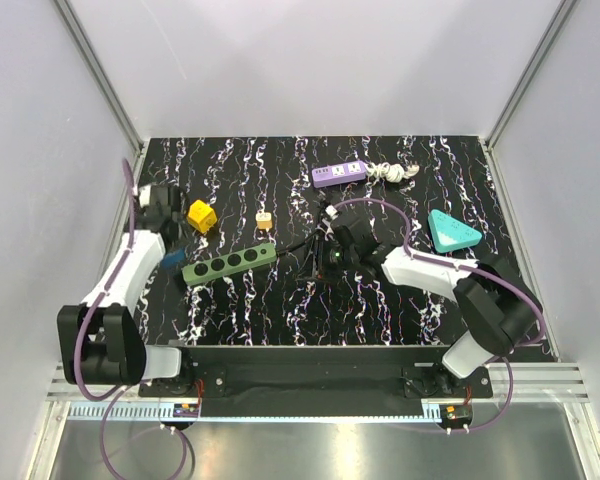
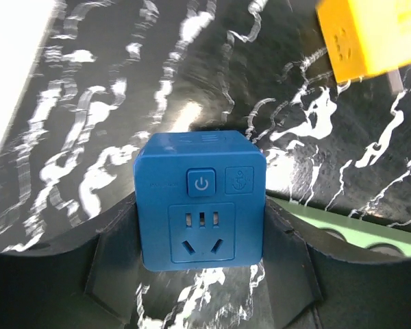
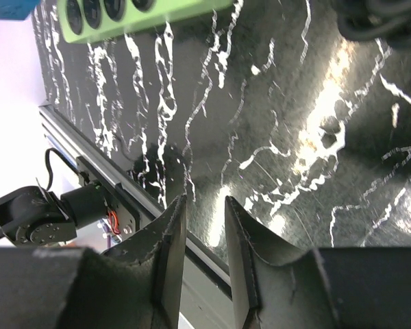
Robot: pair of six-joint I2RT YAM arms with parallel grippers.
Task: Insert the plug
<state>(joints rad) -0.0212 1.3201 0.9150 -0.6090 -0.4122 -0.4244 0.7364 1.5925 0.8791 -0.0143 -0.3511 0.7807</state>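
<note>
– Step now?
– Pre-insertion, I'd judge. Left end effector [image 2: 202,236] clamps blue socket cube [image 2: 200,171], outlet facing its cam.
– Right end effector [image 3: 204,205]?
– Narrow gap, nothing btwn fingers. Black cord [image 3: 377,17] lies beyond its tips; plug itself unclear. Next prob.: widen, reach fwd, grab plug.

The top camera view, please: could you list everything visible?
long power strip: 1, green, centre-left
short power strip: 1, purple, far centre
cube socket: 1, blue, left, gripped
large cube: 1, yellow, far left
small cube: 1, pale yellow, left of centre
triangular block: 1, teal, right
coiled cable: 1, white, far centre-right
black cable: 1, black, centre
table: 1, black, white-veined, under everything
left gripper: 1, black, closed on cube socket
right gripper: 1, black, slightly open, empty, centre
</note>
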